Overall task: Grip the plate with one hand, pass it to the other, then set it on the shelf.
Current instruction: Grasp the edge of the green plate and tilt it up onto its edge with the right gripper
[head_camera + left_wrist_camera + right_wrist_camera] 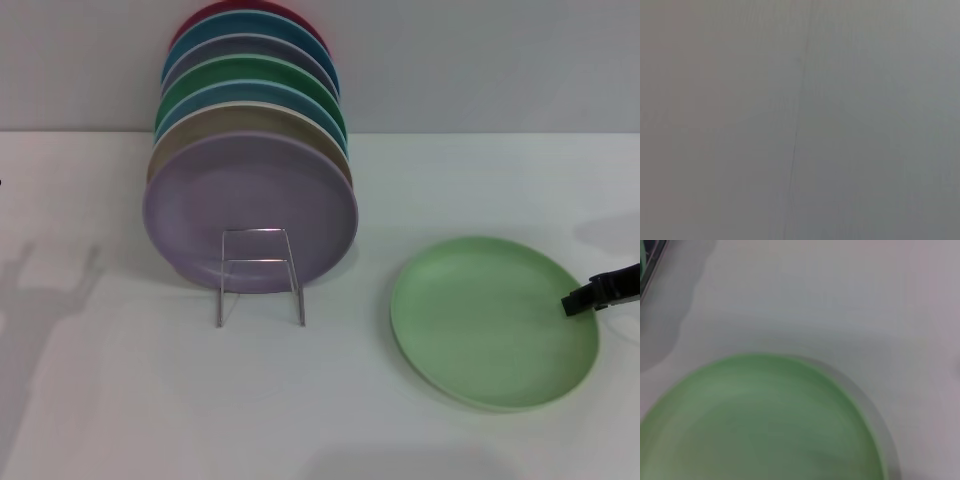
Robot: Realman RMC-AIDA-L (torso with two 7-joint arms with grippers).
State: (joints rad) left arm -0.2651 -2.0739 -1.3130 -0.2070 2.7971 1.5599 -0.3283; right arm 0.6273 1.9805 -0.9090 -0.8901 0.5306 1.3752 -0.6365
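The light mint-green plate (495, 320) lies flat on the white table at the right. My right gripper (582, 299) comes in from the right edge, and its black tip is over the plate's right rim. The right wrist view shows the plate (760, 425) close below, with no part of the gripper in it. The silver wire shelf (258, 275) stands at the left with several plates upright in it, the lilac plate (250, 205) in front. My left gripper is out of view, and the left wrist view shows only a plain grey surface.
Behind the lilac plate stand a tan plate (250, 125), a darker green plate (250, 72) and others in blue and red. A grey wall rises behind the table. Arm shadows fall on the table's left side (50, 270).
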